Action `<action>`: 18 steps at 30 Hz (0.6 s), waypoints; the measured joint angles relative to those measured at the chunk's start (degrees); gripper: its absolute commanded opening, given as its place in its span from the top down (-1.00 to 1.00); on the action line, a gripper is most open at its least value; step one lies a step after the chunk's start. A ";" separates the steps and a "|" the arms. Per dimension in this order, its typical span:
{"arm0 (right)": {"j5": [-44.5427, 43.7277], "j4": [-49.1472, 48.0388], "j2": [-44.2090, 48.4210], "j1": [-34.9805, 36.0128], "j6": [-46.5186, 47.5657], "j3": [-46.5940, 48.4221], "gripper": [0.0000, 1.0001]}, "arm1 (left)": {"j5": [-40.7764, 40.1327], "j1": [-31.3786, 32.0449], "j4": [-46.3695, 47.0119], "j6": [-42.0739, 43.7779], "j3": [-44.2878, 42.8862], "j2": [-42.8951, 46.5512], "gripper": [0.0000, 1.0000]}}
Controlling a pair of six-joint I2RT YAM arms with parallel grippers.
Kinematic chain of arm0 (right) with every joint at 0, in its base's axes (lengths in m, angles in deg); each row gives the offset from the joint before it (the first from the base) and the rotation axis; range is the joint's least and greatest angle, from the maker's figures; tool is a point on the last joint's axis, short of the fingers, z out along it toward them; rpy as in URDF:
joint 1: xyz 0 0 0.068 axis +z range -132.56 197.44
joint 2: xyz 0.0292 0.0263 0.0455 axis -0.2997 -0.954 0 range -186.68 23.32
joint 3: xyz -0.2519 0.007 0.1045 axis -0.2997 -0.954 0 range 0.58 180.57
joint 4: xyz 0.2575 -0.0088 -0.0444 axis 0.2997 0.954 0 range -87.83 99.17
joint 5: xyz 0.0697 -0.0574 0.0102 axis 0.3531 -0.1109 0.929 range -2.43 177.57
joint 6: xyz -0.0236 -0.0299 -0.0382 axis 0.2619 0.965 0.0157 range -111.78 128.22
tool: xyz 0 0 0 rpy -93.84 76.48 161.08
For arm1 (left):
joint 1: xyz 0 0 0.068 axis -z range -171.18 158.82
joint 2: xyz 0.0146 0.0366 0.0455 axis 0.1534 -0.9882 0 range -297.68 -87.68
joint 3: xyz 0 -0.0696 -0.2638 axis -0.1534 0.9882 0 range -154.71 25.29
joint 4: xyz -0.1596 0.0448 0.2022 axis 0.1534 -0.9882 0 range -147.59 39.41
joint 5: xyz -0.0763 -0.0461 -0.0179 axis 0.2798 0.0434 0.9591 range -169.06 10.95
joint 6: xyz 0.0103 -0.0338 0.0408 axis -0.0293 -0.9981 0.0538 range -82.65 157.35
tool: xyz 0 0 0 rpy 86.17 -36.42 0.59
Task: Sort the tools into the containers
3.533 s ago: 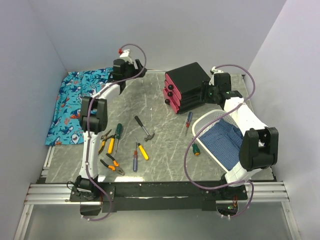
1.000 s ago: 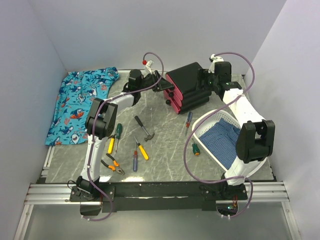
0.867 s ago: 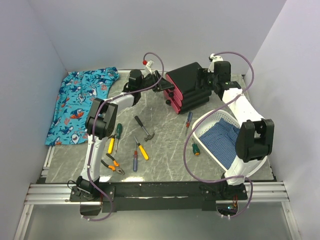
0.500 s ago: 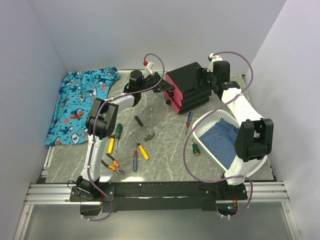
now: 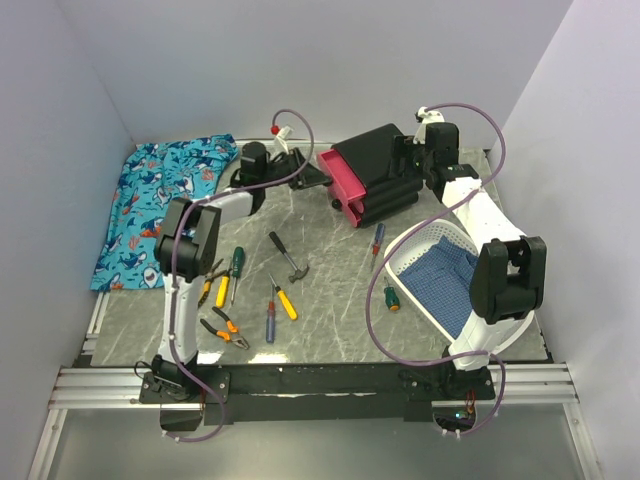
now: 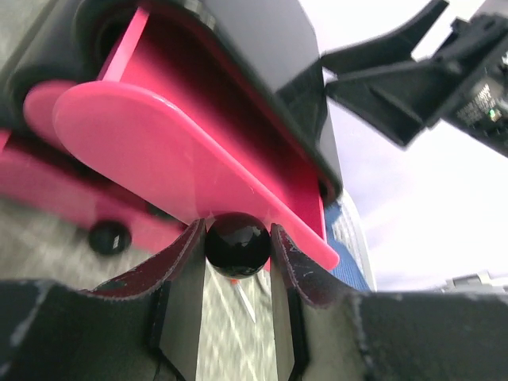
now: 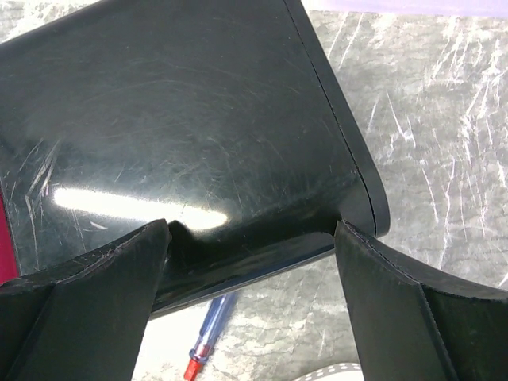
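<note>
The black cabinet [image 5: 385,165] stands at the back middle. Its top magenta drawer [image 5: 340,172] is pulled out to the left; two lower drawers [image 5: 347,208] are closed. My left gripper [image 5: 305,178] is shut on the top drawer's black knob [image 6: 237,244]. My right gripper [image 5: 405,160] is open, its wide-spread fingers [image 7: 103,278] set against the cabinet's rear top [image 7: 182,143]. On the table lie a hammer [image 5: 288,257], a green screwdriver [image 5: 236,265], a yellow one [image 5: 284,298], a red-blue one [image 5: 270,320] and two pliers [image 5: 222,328].
A red-blue screwdriver [image 5: 377,240] lies in front of the cabinet, also in the right wrist view [image 7: 208,337]. A green-handled screwdriver [image 5: 391,298] lies beside a white basket [image 5: 425,300] holding blue cloth. A shark-patterned cloth [image 5: 160,205] covers the far left.
My left gripper has drawn back to the left with the knob in it, and the top drawer has slid out of the cabinet. The right gripper has stayed on the cabinet.
</note>
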 measured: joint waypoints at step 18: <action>0.13 -1.42 -0.11 0.00 0.07 -0.50 -0.83 | 5.60 -7.28 -21.03 13.75 12.52 15.34 -0.04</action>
